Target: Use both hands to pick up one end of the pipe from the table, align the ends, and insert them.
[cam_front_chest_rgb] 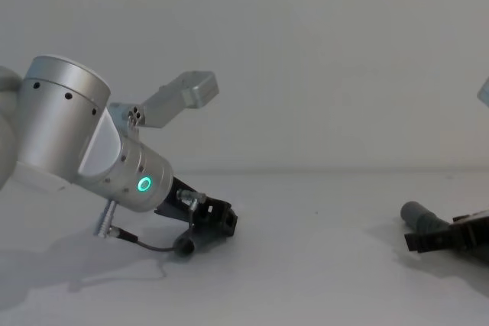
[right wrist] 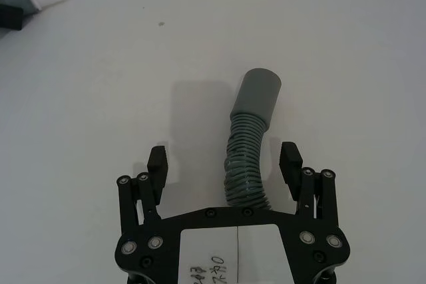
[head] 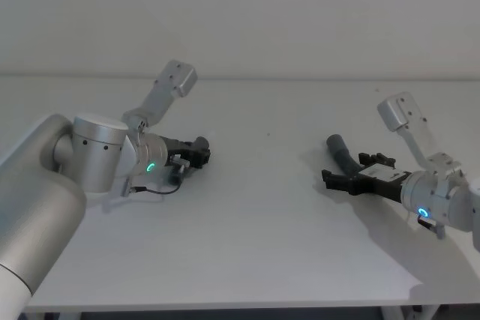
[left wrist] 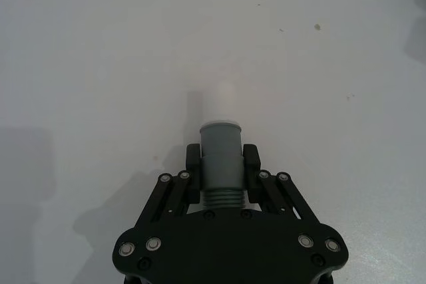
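**Head view.** The left end effector (head: 199, 153) sits over the left half of the surface (head: 262, 222) and points toward the middle. The right end effector (head: 351, 170) is low over the right half and points inward. The hose (head: 342, 149) runs out between its fingers toward the far side. The two end effectors are well apart.

**Left wrist view.** The left end effector is pinched on the stub (left wrist: 220, 174), with one of its pads (left wrist: 251, 157) on each side of the smooth grey collar (left wrist: 220, 141) (ribbing shows just behind the grip). The white tip (left wrist: 219, 101) projects forward past the fingers, over bare surface.

**Right wrist view.** The right end effector stands spread, with its fingers (right wrist: 158, 161) on either side of the hose's ribbed length and neither touching it. The hose bends slightly and ends in the wide cuff (right wrist: 257, 94), whose open end faces away from the end effector. The stub's white tip shows far off at a corner of this view.

**Chest view.** The left end effector is near the surface on the left, angled downward, with its shadow beneath it. At the right edge the wide cuff lies low, with the right end effector's black fingers just beside it. Whether the cuff rests on the surface cannot be told.
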